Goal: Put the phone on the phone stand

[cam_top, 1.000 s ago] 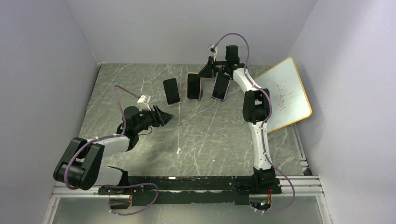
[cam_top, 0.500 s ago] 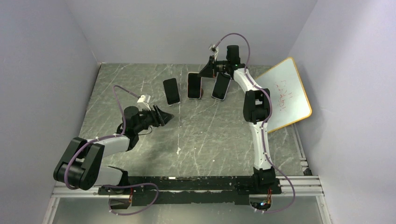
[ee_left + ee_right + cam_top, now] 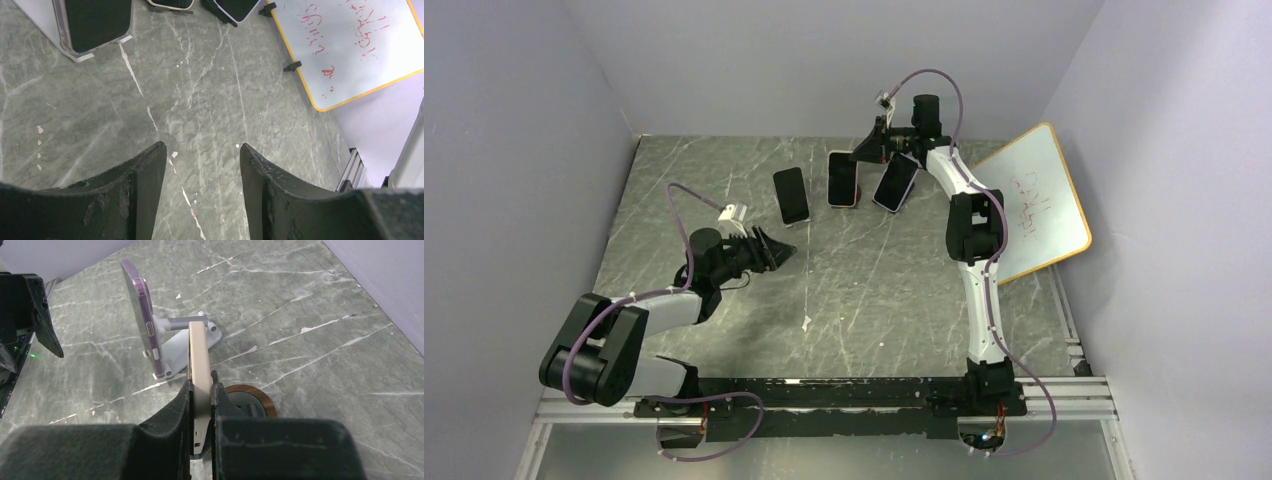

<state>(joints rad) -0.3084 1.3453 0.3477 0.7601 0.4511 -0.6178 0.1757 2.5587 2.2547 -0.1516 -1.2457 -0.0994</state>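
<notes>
Red writing on the whiteboard (image 3: 350, 55) is too messy to read. The right gripper (image 3: 200, 386) pinches the phone (image 3: 198, 357) by its edge, near the round phone stand (image 3: 261, 402). The left gripper (image 3: 202, 152) is open.

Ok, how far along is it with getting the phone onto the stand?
Done: the beige phone is gripped, clamped edge-on in the right gripper. In hand: it is held close to the round wooden stand. Left: seating it there and letting go. The left gripper is open, holding nothing.

Whiteboard (image 3: 1034, 205) (red scribbles), propped right, marbled tabletop (image 3: 874, 290)
</notes>
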